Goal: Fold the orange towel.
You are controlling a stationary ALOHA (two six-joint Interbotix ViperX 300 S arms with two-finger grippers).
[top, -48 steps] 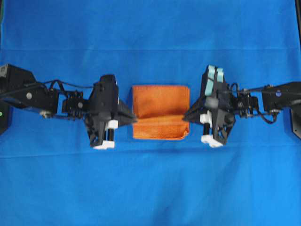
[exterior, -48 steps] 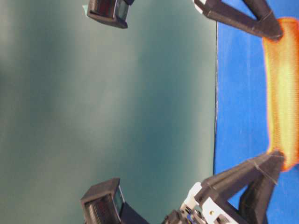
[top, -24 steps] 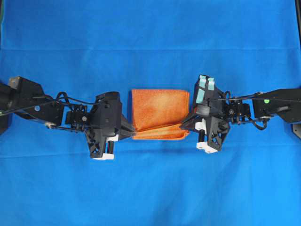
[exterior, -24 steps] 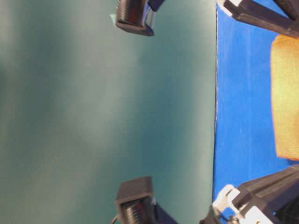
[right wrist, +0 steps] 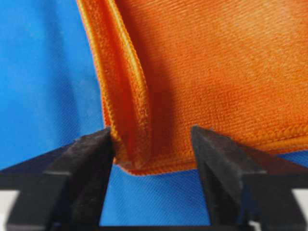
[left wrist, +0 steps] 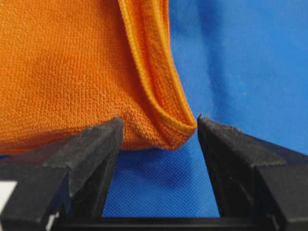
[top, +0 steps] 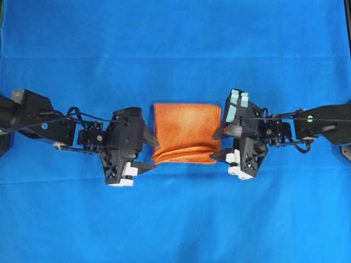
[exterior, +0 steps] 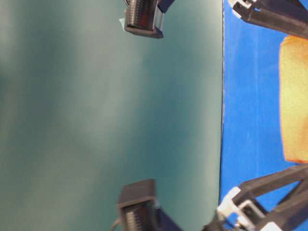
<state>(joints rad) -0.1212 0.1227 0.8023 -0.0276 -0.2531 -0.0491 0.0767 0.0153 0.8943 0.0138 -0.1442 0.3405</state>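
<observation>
Near the middle of the bench (top: 175, 44), the orange towel (top: 186, 131) lies folded. Both the left end effector (left wrist: 161, 144) and the right end effector (right wrist: 153, 149) have just let go, so this fold looks done.

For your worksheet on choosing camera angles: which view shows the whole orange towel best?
The overhead view: the orange towel lies folded, all edges visible, on the blue cloth. Each wrist view shows only one corner between open jaws; the table-level view catches a blurred strip at its edge.
</observation>
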